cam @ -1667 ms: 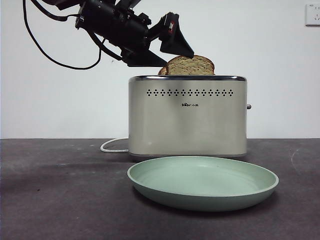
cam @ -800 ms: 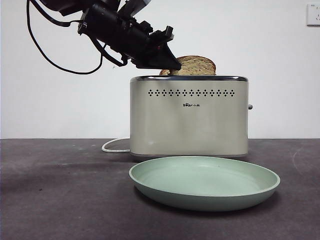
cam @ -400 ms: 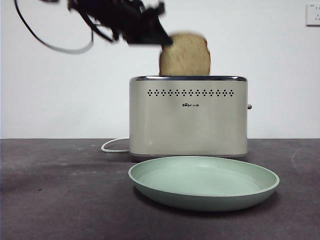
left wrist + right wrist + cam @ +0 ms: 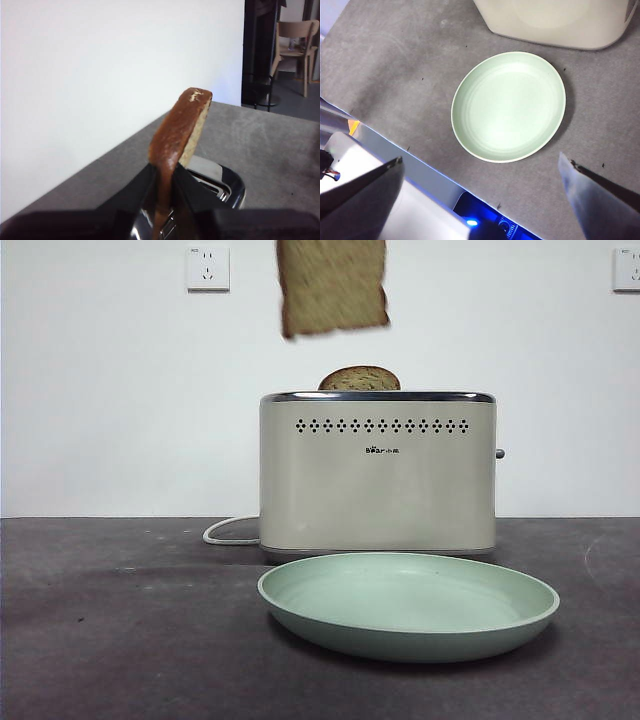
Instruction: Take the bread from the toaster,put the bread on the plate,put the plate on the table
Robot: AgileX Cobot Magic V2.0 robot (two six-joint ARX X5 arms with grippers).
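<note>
The bread (image 4: 333, 285) hangs high above the toaster (image 4: 378, 475), its upper part cut off by the front view's top edge. In the left wrist view my left gripper (image 4: 162, 172) is shut on the bread (image 4: 180, 130) at its crust edge, with the toaster's slot (image 4: 227, 182) below. The gripper itself is out of the front view. The plate (image 4: 400, 645) lies on the table (image 4: 120, 640) in front of the toaster. My right gripper (image 4: 480, 156) is open, high above the plate (image 4: 510, 107).
A second slice with a smaller dome (image 4: 360, 378) stands in the toaster. A white cord (image 4: 228, 530) runs from the toaster's left. The toaster's lever (image 4: 498, 453) sticks out on its right side. Wall sockets (image 4: 208, 268) are behind.
My left gripper closed on the bread, then lifted it up out of the toaster. The arm has left the front view. The smaller slice now shows in the slot.
</note>
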